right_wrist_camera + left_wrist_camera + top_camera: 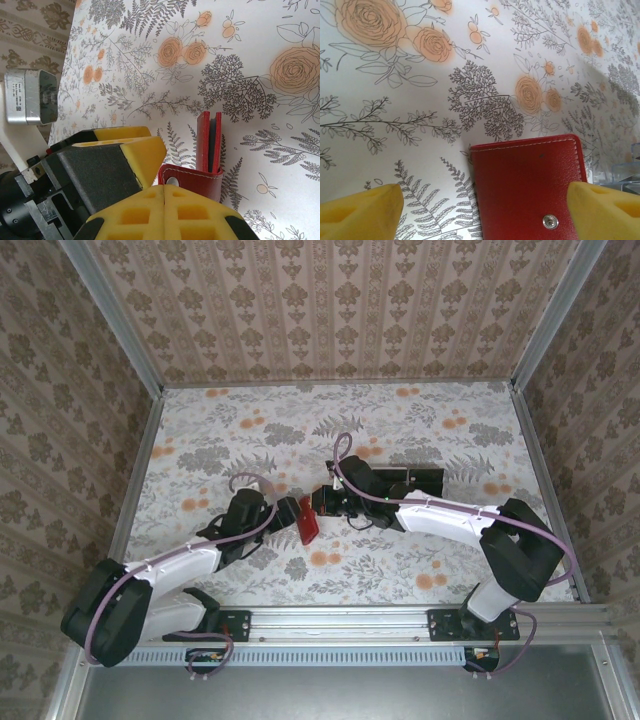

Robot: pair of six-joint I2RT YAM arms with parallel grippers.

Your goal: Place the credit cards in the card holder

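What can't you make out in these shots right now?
- Card holder interior: right wrist view, the gap is too narrow and dark to tell whether a card sits inside.
- Card holder's lower part: left wrist view, cut off by the bottom edge.
- Black object: top view, too small to identify.

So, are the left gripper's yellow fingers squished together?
No, the left gripper has its yellow fingers far apart, with the red wallet showing between them.
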